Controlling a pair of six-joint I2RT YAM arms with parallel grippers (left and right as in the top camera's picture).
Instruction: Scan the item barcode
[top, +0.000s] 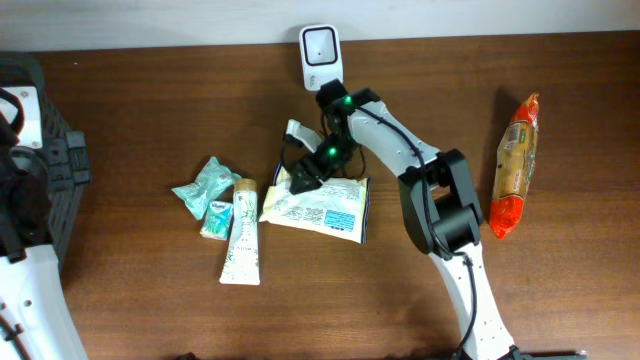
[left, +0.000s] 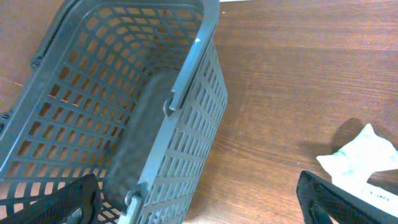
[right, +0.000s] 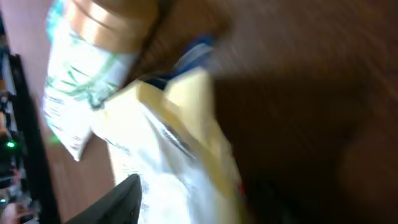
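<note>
The flat, crinkled pale-yellow packet (top: 325, 207) lies in the middle of the wooden table (top: 150, 90), near 1 white scanner (top: 320, 48). The right claw (top: 303, 180) is at its corner; I cannot tell if it pinches. The left claw (left: 196, 186) is spread wide by 1 grey lattice basket (left: 93, 93). Beside the packet lie 1 smooth tube (top: 241, 245) and 1 crumpled teal wrapper (top: 205, 185); 1 orange bag (top: 514, 165) lies well apart.

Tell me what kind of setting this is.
Probably a mock shop checkout on a wooden table: a white barcode scanner stands at the back edge, a grey plastic shopping basket sits at the left, and packaged goods such as a tube and an orange snack pack lie around.
</note>
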